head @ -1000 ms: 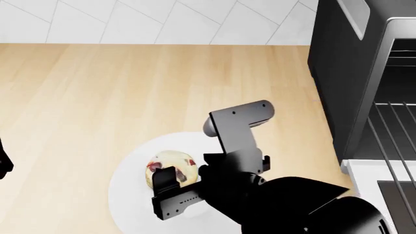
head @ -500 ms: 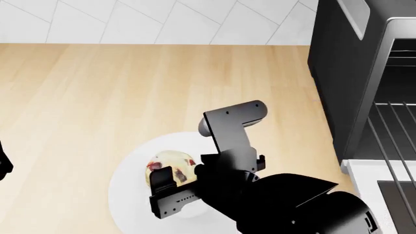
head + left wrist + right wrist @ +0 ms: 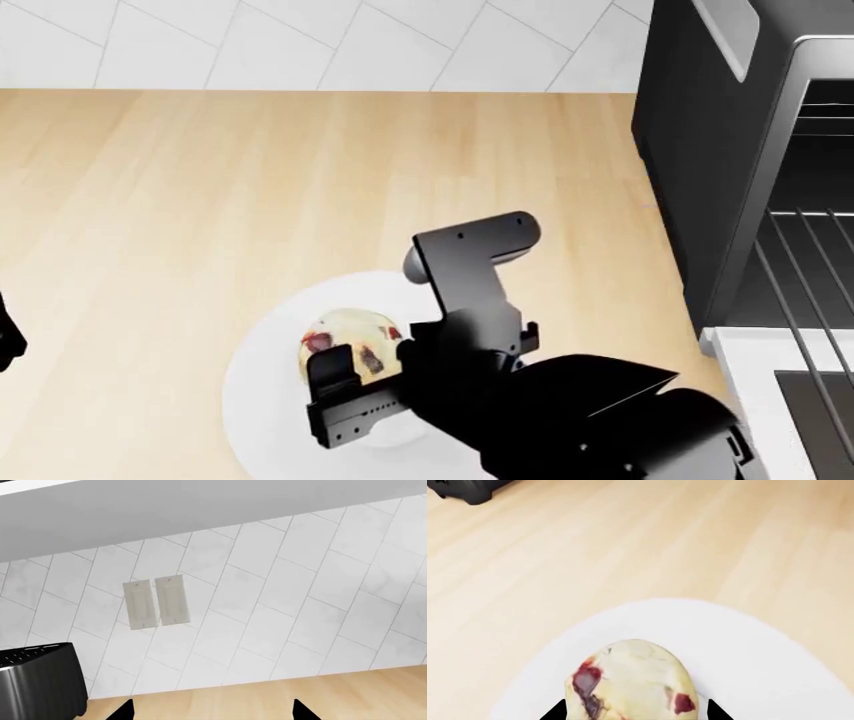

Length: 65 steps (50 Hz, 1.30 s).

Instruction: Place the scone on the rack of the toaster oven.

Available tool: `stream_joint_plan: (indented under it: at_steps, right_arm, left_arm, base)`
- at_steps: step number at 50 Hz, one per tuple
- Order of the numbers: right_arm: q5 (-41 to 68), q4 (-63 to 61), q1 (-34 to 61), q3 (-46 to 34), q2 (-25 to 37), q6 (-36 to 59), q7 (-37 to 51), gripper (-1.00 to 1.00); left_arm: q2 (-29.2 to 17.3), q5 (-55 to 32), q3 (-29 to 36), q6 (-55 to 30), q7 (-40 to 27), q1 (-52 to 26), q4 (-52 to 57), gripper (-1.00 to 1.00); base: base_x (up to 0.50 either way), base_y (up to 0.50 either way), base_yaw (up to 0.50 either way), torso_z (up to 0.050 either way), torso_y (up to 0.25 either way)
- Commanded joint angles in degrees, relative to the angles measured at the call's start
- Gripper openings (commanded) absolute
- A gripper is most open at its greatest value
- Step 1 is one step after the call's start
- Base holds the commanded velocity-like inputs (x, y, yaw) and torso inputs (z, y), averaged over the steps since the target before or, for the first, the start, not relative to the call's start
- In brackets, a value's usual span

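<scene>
The scone [image 3: 350,333], pale yellow with dark red bits, lies on a round white plate [image 3: 262,390] on the wooden counter. My right gripper [image 3: 363,356] is open and low over the plate. In the right wrist view the scone [image 3: 632,677] sits between its two dark fingertips [image 3: 555,712], which are close to its sides. The toaster oven [image 3: 707,150] stands at the right with its front open and the wire rack [image 3: 801,285] showing inside. My left gripper [image 3: 212,713] is open with nothing in it and faces the tiled wall.
The oven's lowered white-trimmed door [image 3: 781,395] juts out at the lower right, close to my right arm. A black toaster [image 3: 39,685] stands by the tiled wall, with two wall plates [image 3: 157,603] above it. Bare wooden counter [image 3: 267,180] stretches left of the oven.
My right arm has shifted a little to the left, bringing the gripper slightly further around the scone. The scone and plate have not moved.
</scene>
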Motion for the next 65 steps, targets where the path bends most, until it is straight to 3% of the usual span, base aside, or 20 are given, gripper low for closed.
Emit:
stream_joint_plan:
  at_steps: [1,12,13,25,43,54,65]
  right_arm:
    - [-1.65,2.03,-0.29,0.29,-1.62,-1.98,-2.45,1.00]
    - [-1.75,2.45,-0.41,-0.40,-1.81,-2.54,-2.73,1.00]
    - [-1.59,2.02,-0.49,-0.35,-1.69,-2.35,-2.54,-1.00]
    - [0.24,0.09,-0.53,1.24,-1.47,-1.90,-1.16,-1.00]
    - [12.87,-20.63,-0.74,13.74,2.35,2.60,10.75,-1.00]
    - [30.47,-36.15,4.91,25.27,8.53,10.44,30.62,-1.00]
    - [48.49,-45.07,7.98,30.64,15.36,9.49,48.32,-1.00]
  left_arm:
    - [0.90,0.35,-1.36,0.79,1.72,0.28,-1.02,1.00]
    - [0.59,-0.04,-1.35,0.94,1.36,0.31,-1.03,1.00]
    - [0.57,-0.12,-1.35,0.91,1.31,0.25,-1.05,1.00]
    - [0.26,-0.30,-1.22,1.20,1.02,0.01,-1.55,1.00]
    - [-0.10,-0.40,-0.87,1.89,0.78,0.52,-1.69,1.00]
    - [-0.33,-1.59,-1.09,1.43,0.14,0.09,-1.37,1.00]
    - [-0.55,-2.06,-0.90,1.45,-0.32,-0.27,-1.32,1.00]
  base:
    - [0.00,0.00,0.00,0.000,0.000]
    - [0.00,0.00,0.00,0.000,0.000]
    - [0.00,0.00,0.00,0.000,0.000]
    - [0.00,0.00,0.00,0.000,0.000]
    - [0.00,0.00,0.00,0.000,0.000]
    - [0.00,0.00,0.00,0.000,0.000]
    - [0.00,0.00,0.00,0.000,0.000]
